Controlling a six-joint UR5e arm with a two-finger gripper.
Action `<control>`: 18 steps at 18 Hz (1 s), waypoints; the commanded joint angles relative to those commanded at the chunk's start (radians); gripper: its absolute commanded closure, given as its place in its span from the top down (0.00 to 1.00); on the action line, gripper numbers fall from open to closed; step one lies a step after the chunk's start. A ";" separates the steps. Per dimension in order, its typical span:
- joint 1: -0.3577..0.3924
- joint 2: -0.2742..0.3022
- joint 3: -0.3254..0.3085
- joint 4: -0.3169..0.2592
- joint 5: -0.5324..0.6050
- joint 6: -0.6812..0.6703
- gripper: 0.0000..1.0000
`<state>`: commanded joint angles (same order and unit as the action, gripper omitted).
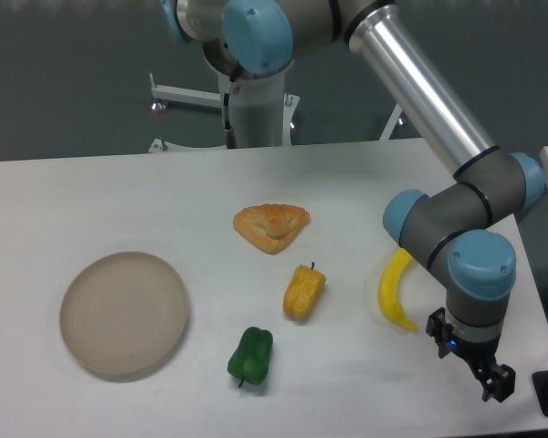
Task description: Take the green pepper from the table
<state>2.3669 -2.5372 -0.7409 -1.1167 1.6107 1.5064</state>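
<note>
The green pepper (251,355) lies on the white table (91,196) near the front, just left of centre, its thin stem pointing toward the front edge. My gripper (468,358) hangs at the front right corner of the table, far to the right of the pepper. Its two dark fingers stand apart with nothing between them.
A yellow-orange pepper (303,291) lies just behind and right of the green one. A banana (395,289) is beside my wrist, and a croissant-like pastry (271,226) sits mid-table. A round beige plate (123,313) is at the left. The table's right edge is close to the gripper.
</note>
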 joint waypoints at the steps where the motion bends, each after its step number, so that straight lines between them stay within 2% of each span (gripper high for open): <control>1: -0.003 -0.002 -0.002 0.002 0.000 0.000 1.00; 9: -0.003 0.015 -0.015 0.000 -0.006 -0.009 1.00; 13: -0.003 0.041 -0.057 0.000 -0.011 -0.015 1.00; 16: -0.006 0.060 -0.077 -0.003 -0.011 -0.072 1.00; 18: -0.008 0.093 -0.113 -0.005 -0.011 -0.103 1.00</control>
<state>2.3593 -2.4438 -0.8542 -1.1213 1.5999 1.4038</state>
